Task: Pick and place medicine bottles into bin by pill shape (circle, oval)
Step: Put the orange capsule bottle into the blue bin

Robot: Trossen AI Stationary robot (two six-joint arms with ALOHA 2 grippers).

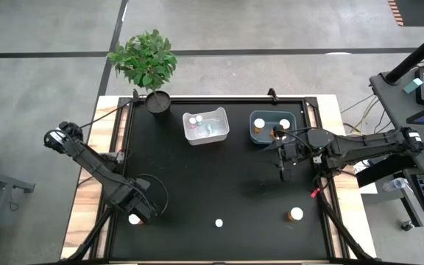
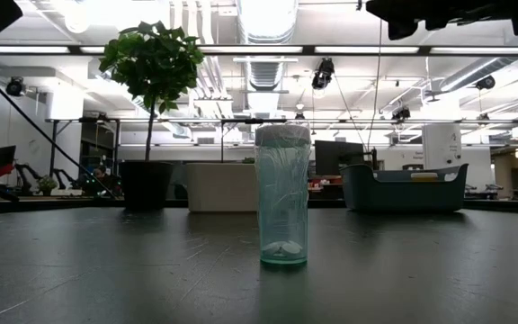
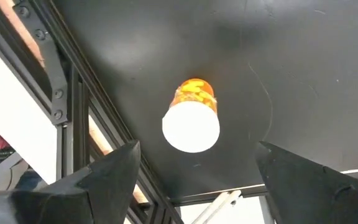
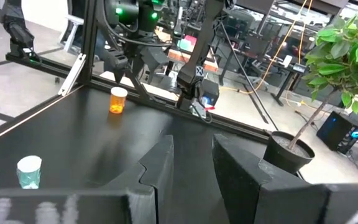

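Observation:
An amber medicine bottle [image 3: 191, 118] with a white cap stands upright on the black table near its front left corner. My left gripper [image 3: 194, 168] hangs open right above it, pointing down, one finger on each side and clear of the bottle [image 1: 134, 218]. My right gripper [image 1: 284, 158] hovers in front of the teal bin [image 1: 273, 126], pointing level toward the table's left, its fingers [image 4: 160, 168] a narrow gap apart with nothing between them. A small clear bottle [image 1: 218, 222] and another amber one [image 1: 295, 214] stand near the front edge.
A whitish bin [image 1: 206, 125] and the teal bin, each with bottles inside, stand at the back middle. A potted plant [image 1: 157, 99] stands at the back left. A small red object [image 1: 315, 193] lies by the right rail. The table's raised frame [image 3: 61, 106] runs close beside my left gripper.

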